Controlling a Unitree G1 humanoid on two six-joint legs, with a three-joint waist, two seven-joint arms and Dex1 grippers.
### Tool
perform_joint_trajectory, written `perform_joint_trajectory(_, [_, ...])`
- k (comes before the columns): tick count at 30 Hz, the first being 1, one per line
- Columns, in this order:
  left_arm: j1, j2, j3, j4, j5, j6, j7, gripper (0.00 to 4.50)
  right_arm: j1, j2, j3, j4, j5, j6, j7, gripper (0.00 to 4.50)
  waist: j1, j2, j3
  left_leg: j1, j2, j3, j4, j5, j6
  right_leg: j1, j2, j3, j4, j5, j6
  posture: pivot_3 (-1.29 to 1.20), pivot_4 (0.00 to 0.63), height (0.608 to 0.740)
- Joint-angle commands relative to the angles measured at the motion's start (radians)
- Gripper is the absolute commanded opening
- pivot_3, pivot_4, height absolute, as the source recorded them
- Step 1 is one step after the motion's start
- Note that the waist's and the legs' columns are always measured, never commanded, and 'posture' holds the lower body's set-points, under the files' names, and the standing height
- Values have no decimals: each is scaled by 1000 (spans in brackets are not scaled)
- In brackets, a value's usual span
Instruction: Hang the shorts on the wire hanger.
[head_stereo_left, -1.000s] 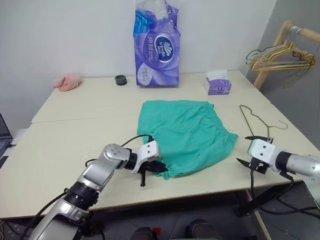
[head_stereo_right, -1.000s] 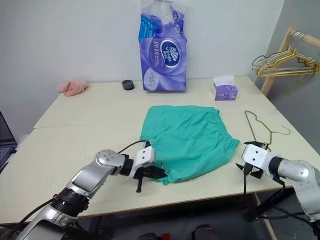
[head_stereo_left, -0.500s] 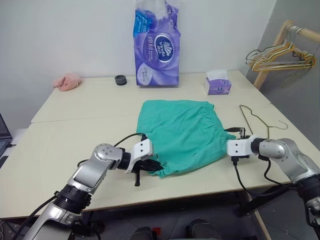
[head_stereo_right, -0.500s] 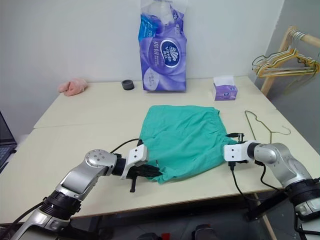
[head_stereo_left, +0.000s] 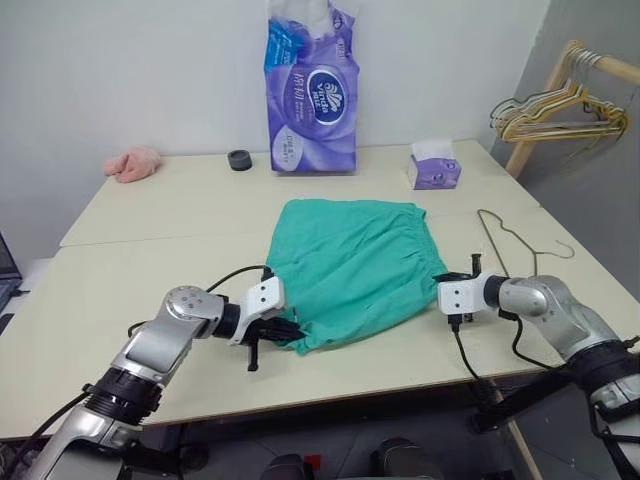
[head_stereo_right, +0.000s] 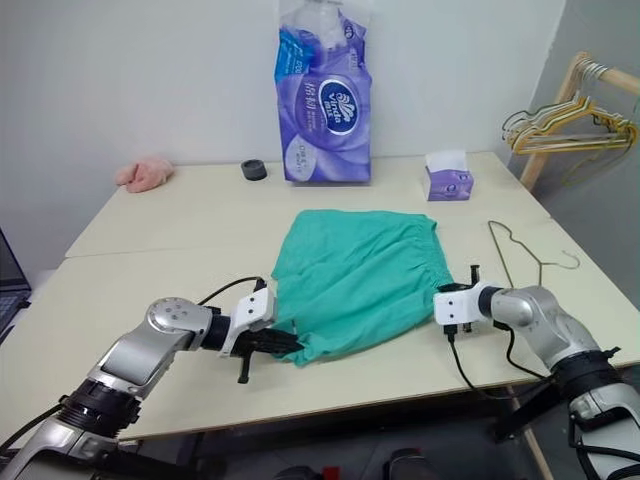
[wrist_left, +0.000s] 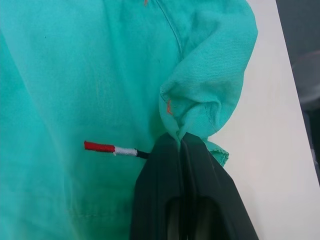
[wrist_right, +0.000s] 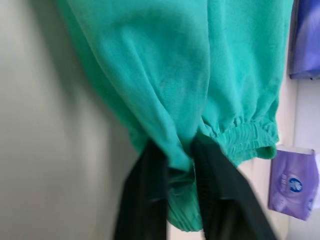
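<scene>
- nearest the robot, the left gripper (head_stereo_left: 290, 330) is clamped tight on the near hem corner of the shorts (head_stereo_left: 350, 265), a bunched fold of teal cloth squeezed between its fingertips (wrist_left: 182, 145) with no gap showing.
- level with it on the other side, the right gripper (head_stereo_right: 440, 300) is at the shorts' right edge, and its fingers (wrist_right: 150, 165) are pinched down on the fabric just beside the gathered waistband, cloth pushed up between them.
- so both hands have hold of the garment, one at each side: this reads as the pull-and-spread step, with the hanging itself not yet begun.
- the shorts lie flat mid-table (head_stereo_left: 120, 300), waistband toward the right, spread between the two grips.
- a little further right, the wire hanger (head_stereo_left: 512, 238) lies flat on the tabletop, near the right gripper but apart from the shorts.
- next move, i'd judge: pull the cloth toward the table's near edge, spreading it out and away from that hanger; later one hand will probably have to let go to steady the thin wire.
- far back: a purple tissue pack (head_stereo_left: 312, 90), a small tissue box (head_stereo_left: 434, 166), a black ring (head_stereo_left: 240, 160), a pink cloth (head_stereo_left: 134, 164).
- beyond the table's right end, a bunch of gold hangers (head_stereo_left: 555, 115) on a wooden rack.
</scene>
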Motion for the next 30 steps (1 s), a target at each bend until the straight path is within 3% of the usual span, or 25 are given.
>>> perform_joint_trajectory(1, [14,78,51,44,6,-51,-57,0,31,2,-52,-146,95,54,67,35,-1,0,0,0,0,0,0,0,0,0,0,0,0,0,0,-94,27,740])
perform_joint_trajectory(5, [49,136,65,23,-27,-38,-112,0,83,-2,-66,-304,158,133,135,35,0,0,2,0,0,-1,0,0,0,0,0,-1,1,-1,-1,-90,32,740])
perform_joint_trajectory(8, [142,209,100,-92,-121,77,-184,0,156,-42,-90,-455,226,232,218,35,3,0,4,0,0,-1,0,-1,0,0,-1,-1,1,-2,1,-88,37,740])
perform_joint_trajectory(15, [399,351,143,-338,-227,155,-252,0,347,-161,-165,-718,366,419,356,35,16,0,17,2,1,-1,0,-2,0,1,-3,-3,2,-8,1,-95,44,740])
perform_joint_trajectory(21, [427,369,153,-395,-258,180,-239,0,478,-277,-217,-862,444,519,438,35,36,1,21,5,1,0,0,-2,0,2,-4,-4,1,-9,1,-99,43,740])
perform_joint_trajectory(30, [399,361,128,-425,-261,193,-241,0,491,-295,-172,-929,434,568,469,35,42,-1,22,5,1,0,0,-2,0,1,-3,-4,1,-9,1,-104,40,740])
